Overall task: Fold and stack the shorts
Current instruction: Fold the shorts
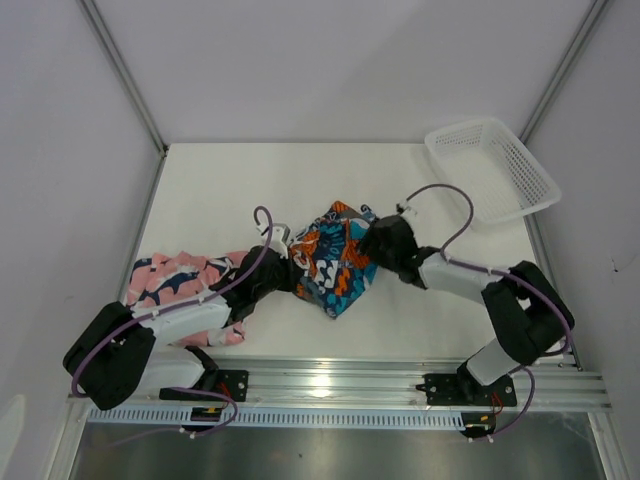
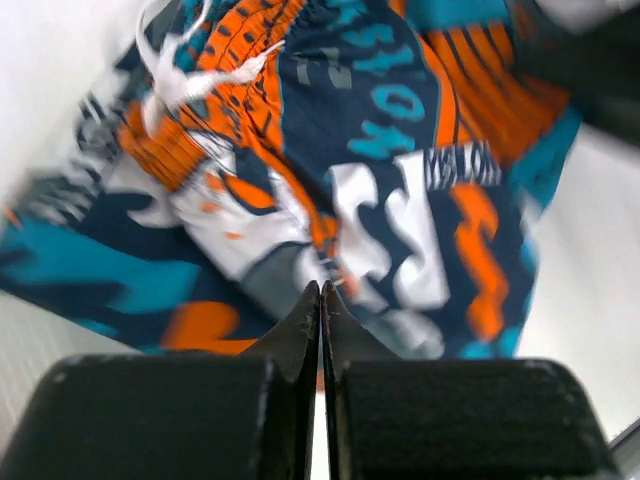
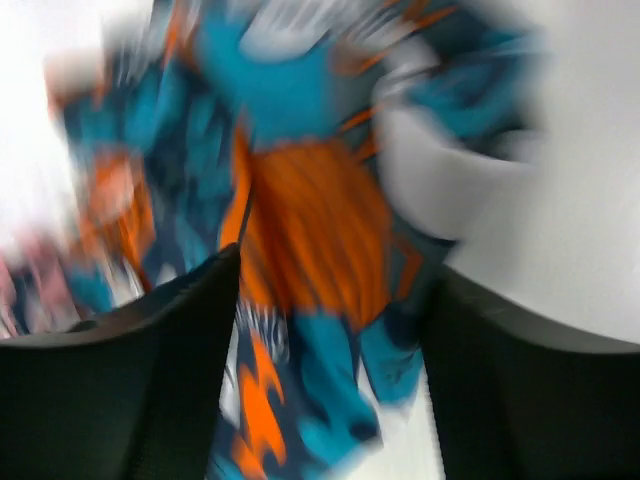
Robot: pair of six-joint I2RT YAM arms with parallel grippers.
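Two opposite edges of patterned shorts (image 1: 335, 265) meet left gripper (image 1: 289, 263), right gripper (image 1: 371, 241).

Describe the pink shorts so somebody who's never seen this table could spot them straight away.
Start at the white table and go to its near-left corner. The pink shorts lie crumpled there, partly under the left arm. Unlike the blue, teal and orange shorts at the centre, they are pink with navy-and-white shapes.

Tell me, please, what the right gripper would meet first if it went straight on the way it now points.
The patterned shorts: the right gripper, jaws open, points straight at their orange-and-teal fabric, which fills the wrist view. The blur hides how near it is.
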